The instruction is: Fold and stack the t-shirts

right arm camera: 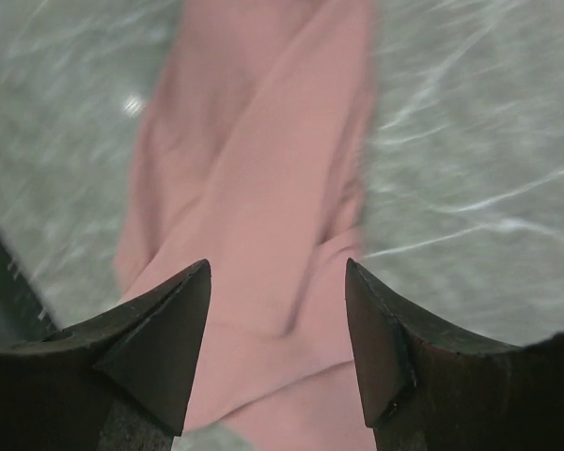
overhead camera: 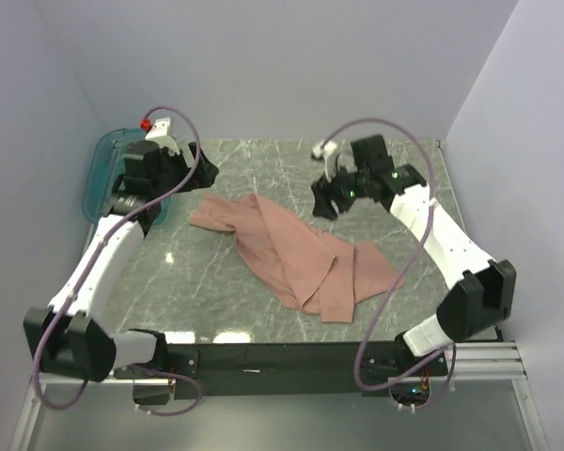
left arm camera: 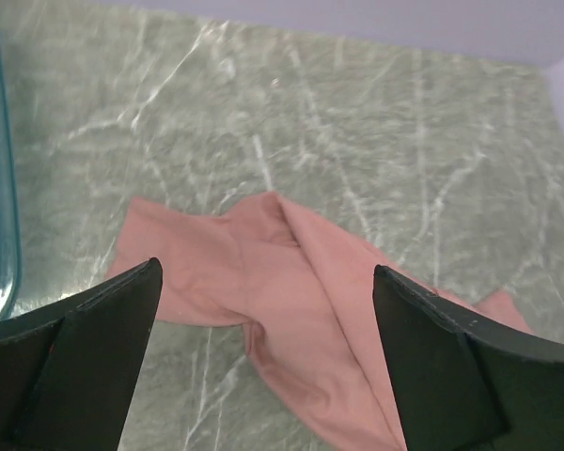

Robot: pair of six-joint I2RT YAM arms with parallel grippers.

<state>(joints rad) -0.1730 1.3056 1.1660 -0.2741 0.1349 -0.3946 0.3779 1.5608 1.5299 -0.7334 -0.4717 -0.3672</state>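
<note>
The dusty-pink t-shirt (overhead camera: 296, 254) is lying unfolded in a rumpled band on the marble table (overhead camera: 169, 282), with nothing gripping it. Its long axis is running diagonally, from a bunched end nearest the bases on the right arm's side up to a flatter end farther off on the left arm's side. Farther back, the right gripper (overhead camera: 321, 199) is hanging over the far edge of the band's middle, its jaws standing apart and holding nothing, the cloth stretching away beneath them in the wrist view. Farthest back, the left gripper (overhead camera: 207, 171) is hovering just beyond the shirt's far-left end, jaws spread wide and empty, beside the teal tray (overhead camera: 99, 178). So each arm is probably best placed for the end on its own side; the left is looking nearer to its end.
</note>
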